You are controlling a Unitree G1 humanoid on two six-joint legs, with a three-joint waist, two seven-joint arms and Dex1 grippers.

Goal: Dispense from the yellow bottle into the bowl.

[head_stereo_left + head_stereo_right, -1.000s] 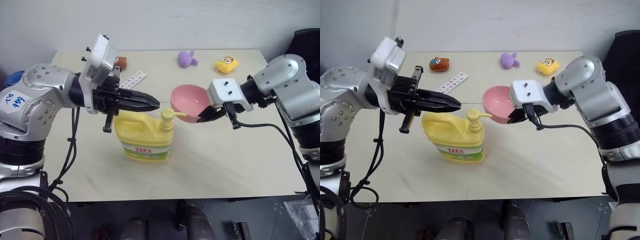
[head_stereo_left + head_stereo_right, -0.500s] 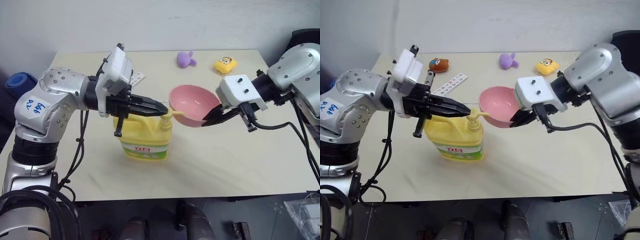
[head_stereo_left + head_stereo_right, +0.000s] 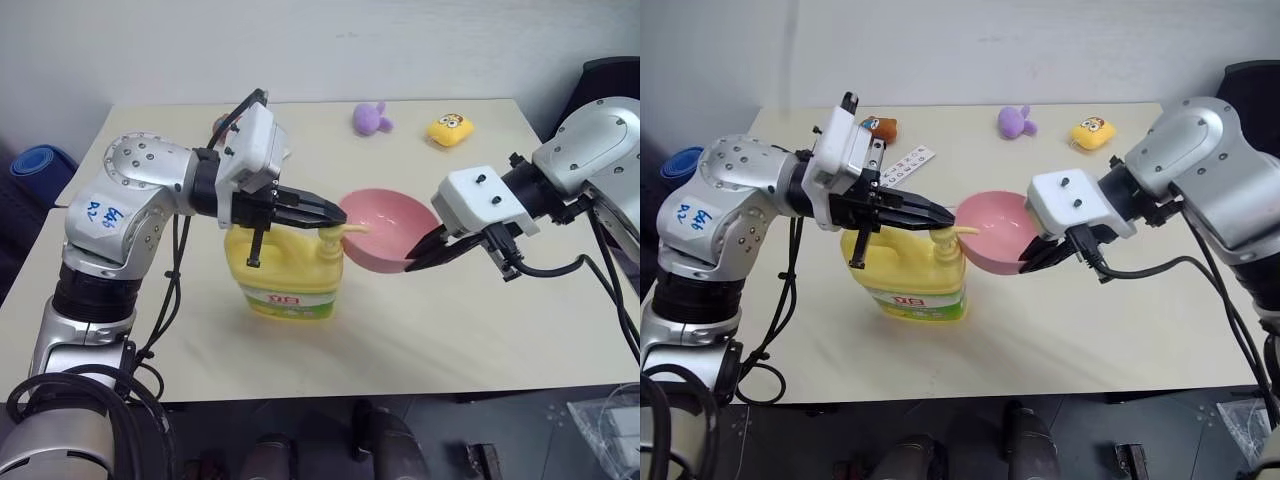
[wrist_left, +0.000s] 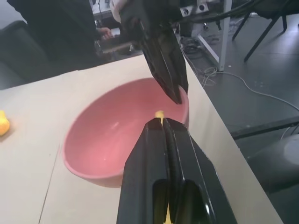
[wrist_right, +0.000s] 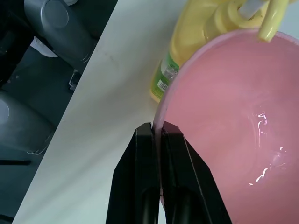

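Observation:
The yellow bottle (image 3: 285, 272) stands upright on the table, its pump nozzle (image 3: 352, 230) reaching over the rim of the pink bowl (image 3: 392, 232). My left gripper (image 3: 335, 213) is shut with nothing in it. Its tips lie just over the pump head, and I cannot tell whether they touch it. My right gripper (image 3: 418, 262) is shut on the bowl's near rim and holds it tilted in the air beside the pump. In the right wrist view the fingers (image 5: 145, 154) pinch the rim, and the bowl's inside (image 5: 233, 140) looks glossy. The left wrist view shows the bowl (image 4: 107, 135) past the shut fingers (image 4: 154, 177).
A purple plush (image 3: 368, 118) and a yellow plush (image 3: 452, 130) lie at the table's far edge. A brown plush (image 3: 878, 127) and a white printed strip (image 3: 906, 163) are at the far left. A blue object (image 3: 38, 162) sits off the table's left side.
My left gripper swung right until its tips came over the pump head. My right gripper drew the bowl back and a little higher, and the nozzle hangs over its rim.

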